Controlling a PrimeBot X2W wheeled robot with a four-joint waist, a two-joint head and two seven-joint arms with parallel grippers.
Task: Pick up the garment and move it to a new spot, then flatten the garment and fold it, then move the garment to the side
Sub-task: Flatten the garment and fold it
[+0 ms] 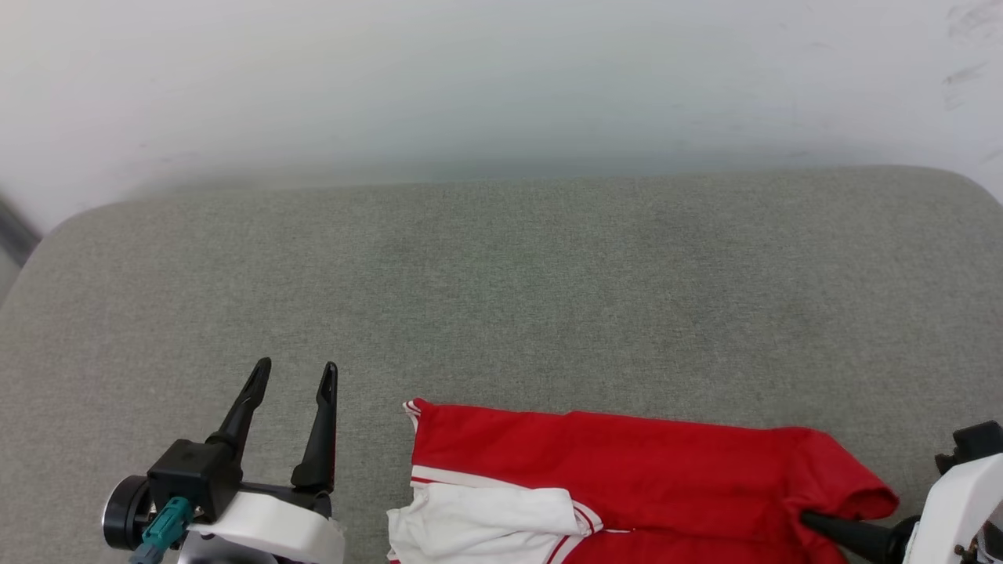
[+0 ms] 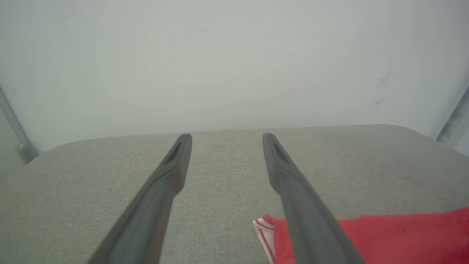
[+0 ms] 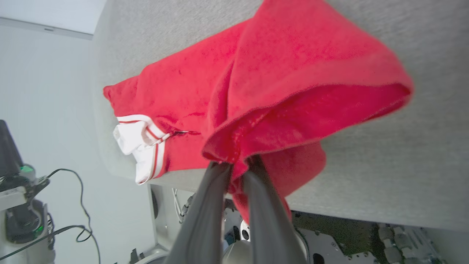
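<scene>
The garment (image 1: 627,470), a red shirt with a white striped-trim sleeve (image 1: 486,521), lies at the near edge of the grey padded surface (image 1: 501,274), partly hanging over it. My right gripper (image 3: 238,167) is shut on a bunched red fold of the garment (image 3: 278,84) at its right end; in the head view one dark finger (image 1: 846,533) reaches into the fabric from the lower right. My left gripper (image 1: 298,374) stands open to the left of the garment, holding nothing. The left wrist view has the open gripper (image 2: 225,137) above the pad, with the garment's corner (image 2: 384,234) at the lower right.
A pale wall (image 1: 501,78) rises right behind the pad's far edge. Below the near edge, the right wrist view shows black cables (image 3: 73,205) and machine parts (image 3: 22,205) on the floor side. The pad's far and left areas are bare grey fabric.
</scene>
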